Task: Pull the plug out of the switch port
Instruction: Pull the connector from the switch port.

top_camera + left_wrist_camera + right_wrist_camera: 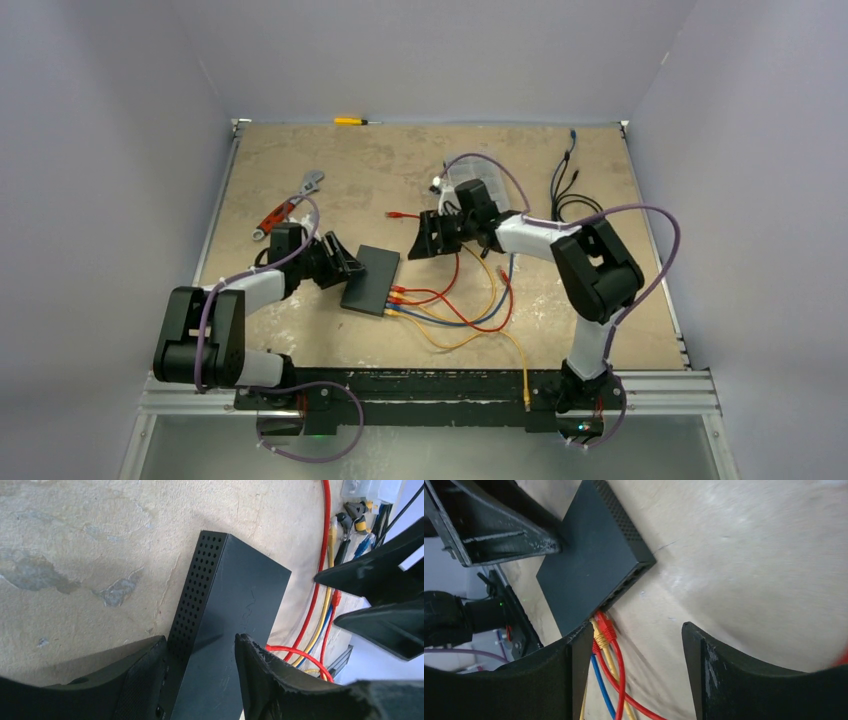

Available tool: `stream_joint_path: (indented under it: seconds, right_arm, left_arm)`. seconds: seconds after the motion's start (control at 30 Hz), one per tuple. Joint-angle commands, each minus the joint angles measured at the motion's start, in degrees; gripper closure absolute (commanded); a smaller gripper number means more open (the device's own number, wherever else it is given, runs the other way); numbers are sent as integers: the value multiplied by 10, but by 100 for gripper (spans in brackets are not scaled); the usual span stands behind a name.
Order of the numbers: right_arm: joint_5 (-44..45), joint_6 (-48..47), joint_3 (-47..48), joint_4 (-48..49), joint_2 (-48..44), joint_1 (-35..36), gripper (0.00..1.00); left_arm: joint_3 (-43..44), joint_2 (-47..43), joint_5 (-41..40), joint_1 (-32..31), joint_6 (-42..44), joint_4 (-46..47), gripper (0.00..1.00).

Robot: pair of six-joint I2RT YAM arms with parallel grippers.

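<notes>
- Red cable plug (606, 626) sits in the right long edge of the flat matte-black switch box (370, 278), its axis across the box's length.
- Your right gripper (636, 627), jaws wide and empty, faces the plug but is not yet around it.
- Your left gripper (200, 640) straddles the box's far end; you cannot tell whether it grips.

Bright, even light, soft shadows, slight wrist-view blur.

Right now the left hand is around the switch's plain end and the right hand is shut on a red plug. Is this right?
No: the right hand is open and empty, with the red plug in the switch, as the right wrist view shows. The left hand is as you say.
</notes>
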Motion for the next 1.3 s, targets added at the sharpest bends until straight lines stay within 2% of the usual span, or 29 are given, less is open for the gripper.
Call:
stream_joint_path:
  seconds: [0.0, 0.2, 0.47, 0.73, 0.9, 1.0, 1.13, 1.27]
  right_arm:
    - [-39, 47, 7, 78, 26, 46, 33]
    - [-61, 69, 50, 102, 93, 69, 38]
    - [-79, 92, 115, 119, 146, 68, 43]
    - [-69, 85, 162, 92, 173, 67, 35]
    - [-26, 53, 163, 49, 161, 66, 27]
    - [1, 30, 148, 26, 138, 61, 24]
    - [41, -14, 126, -22, 112, 60, 23]
    - [44, -37, 81, -39, 88, 60, 28]
  left_arm:
    - [1, 21, -8, -12, 21, -14, 48]
    - [19, 41, -7, -17, 21, -14, 58]
    - [60, 75, -13, -17, 16, -8, 59]
    - [127, 141, -23, -18, 32, -7, 58]
    - [154, 179, -4, -18, 35, 8, 56]
    - [159, 166, -18, -18, 46, -16, 53]
    - [156, 119, -69, -18, 64, -93, 48]
    - [135, 87, -93, -18, 67, -137, 48]
